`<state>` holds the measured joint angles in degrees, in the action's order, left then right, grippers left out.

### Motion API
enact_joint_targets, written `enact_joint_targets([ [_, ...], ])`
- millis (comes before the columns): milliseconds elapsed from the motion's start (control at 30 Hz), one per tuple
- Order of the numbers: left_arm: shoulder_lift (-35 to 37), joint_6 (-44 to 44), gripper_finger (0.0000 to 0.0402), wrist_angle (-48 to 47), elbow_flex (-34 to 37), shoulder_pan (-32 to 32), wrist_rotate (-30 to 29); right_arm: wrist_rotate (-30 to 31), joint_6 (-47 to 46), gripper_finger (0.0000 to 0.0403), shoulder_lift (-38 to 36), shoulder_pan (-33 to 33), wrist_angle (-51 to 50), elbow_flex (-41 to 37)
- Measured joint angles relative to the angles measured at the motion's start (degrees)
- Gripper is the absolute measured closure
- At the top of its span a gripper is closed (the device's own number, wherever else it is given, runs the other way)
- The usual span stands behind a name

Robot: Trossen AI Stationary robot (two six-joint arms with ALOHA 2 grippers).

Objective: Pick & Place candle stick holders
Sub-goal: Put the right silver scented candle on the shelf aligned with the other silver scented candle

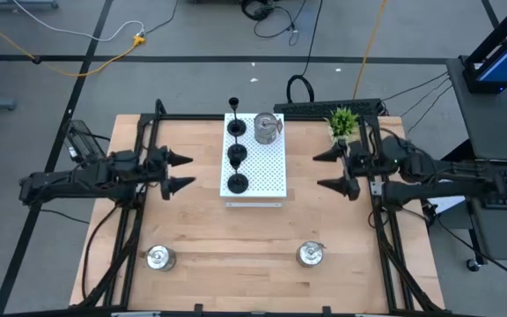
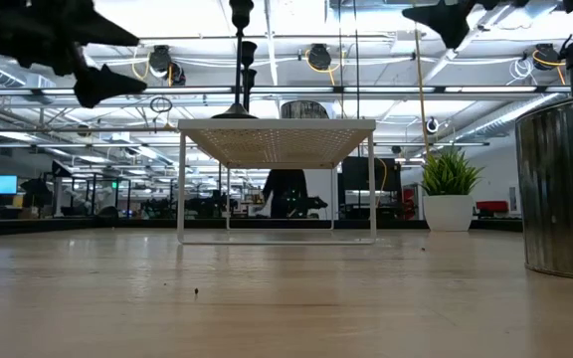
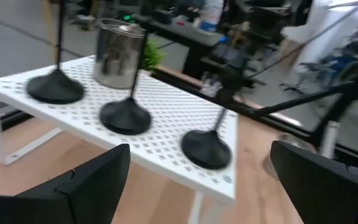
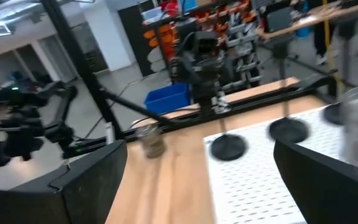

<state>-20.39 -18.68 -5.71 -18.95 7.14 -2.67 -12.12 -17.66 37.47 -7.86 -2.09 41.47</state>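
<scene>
Left claw [image 1: 186, 172], right claw [image 1: 320, 171] wide (both empty).

A green potted plant [image 1: 343, 122] stands near a white perforated board [image 1: 267, 167].

You won't find any readable text, labels, brand marks, nos. or signs in any view. Nothing legible on the white perforated board [image 1: 255, 158], nor on the candle stick holders [image 1: 236, 155], nor on the wooden table [image 1: 236, 233]. In the low view, the room's screens and fixtures behind the table are too far off & too small to read. Wrist views: shelving and gear beyond the table too blurred to read.
</scene>
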Motion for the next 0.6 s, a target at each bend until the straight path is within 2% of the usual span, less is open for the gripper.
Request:
enact_joint_targets([
  [133, 5.4, -0.1, 0.0009, 0.1, 3.2, -0.5, 2.7, 6.5, -3.5, 0.0003, 0.8, 8.8, -0.7, 0.0],
  [367, 11.0, -2.6, 0.0009, -0.9, 8.0, -0.6, 3.1, 16.4, -13.5, 0.0003, 4.4, 23.9, -5.8, 0.0],
  [600, 12.1, -4.3, 0.0009, -0.8, 9.2, -0.6, 3.8, 17.9, -26.4, 0.0003, 9.1, 34.0, -20.5, 0.0],
])
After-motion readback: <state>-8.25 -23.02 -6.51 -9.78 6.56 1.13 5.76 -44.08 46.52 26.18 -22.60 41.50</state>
